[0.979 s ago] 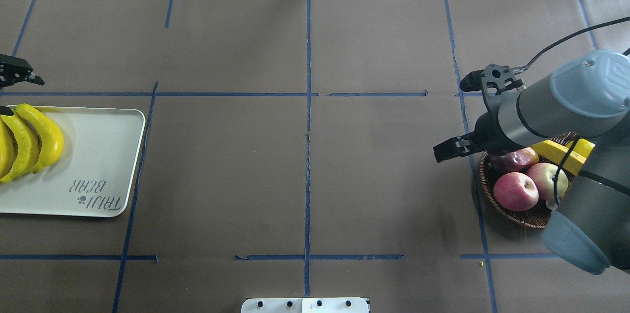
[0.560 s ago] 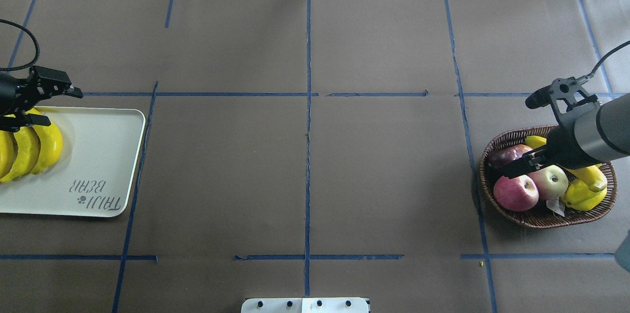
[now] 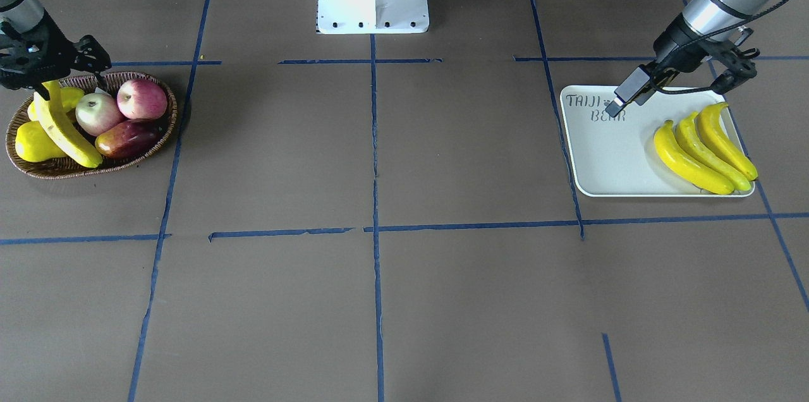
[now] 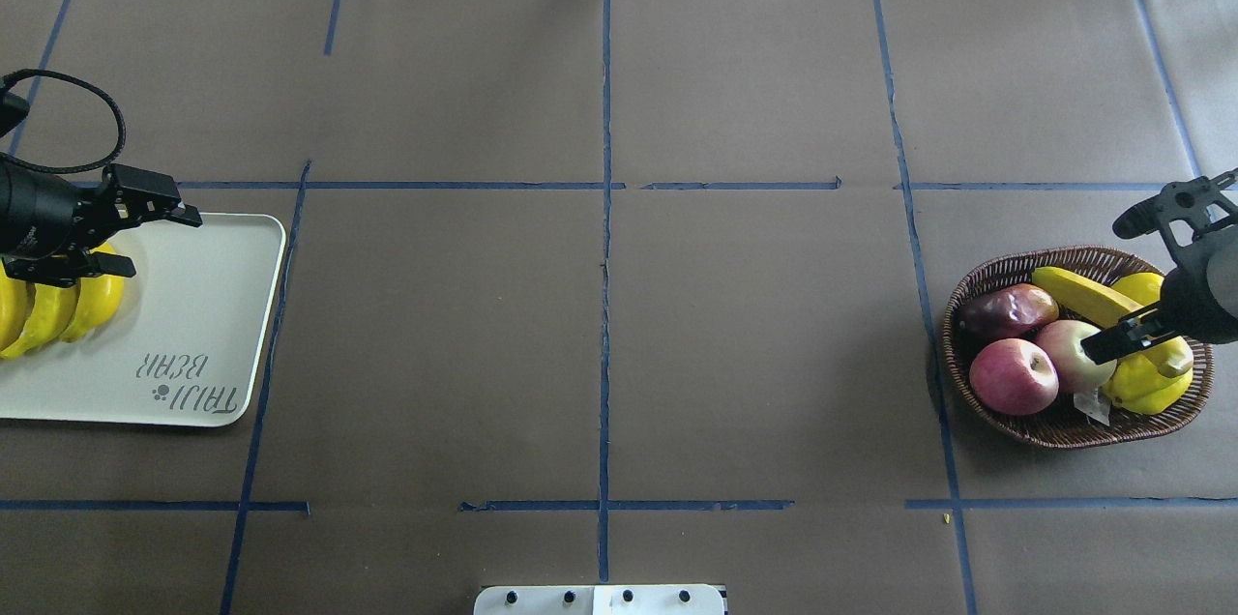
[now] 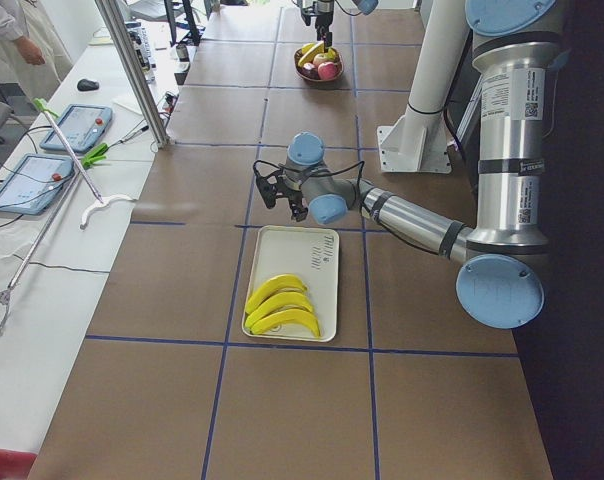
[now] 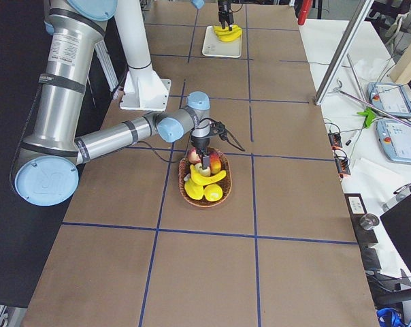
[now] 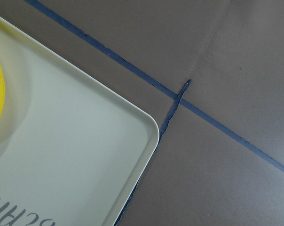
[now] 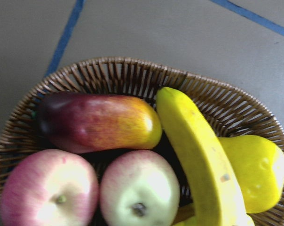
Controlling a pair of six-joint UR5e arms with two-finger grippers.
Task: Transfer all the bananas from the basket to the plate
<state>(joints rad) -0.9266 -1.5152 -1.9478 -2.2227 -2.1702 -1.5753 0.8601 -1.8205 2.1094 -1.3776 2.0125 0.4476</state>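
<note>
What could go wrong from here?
1. The last banana lies on the pear, beside an apple; the open right gripper could knock those or slip off its curve.
2. The left gripper hangs over the tray, near the three bananas; a drop-off there may collide.

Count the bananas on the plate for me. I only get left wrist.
Observer: Three bananas lie side by side on the plate.
Operator: Any in the basket?
Observer: One banana is in the basket.
Operator: Right gripper?
Observer: The right gripper is open. In the overhead view, its visible finger reaches over that banana to an apple.
</note>
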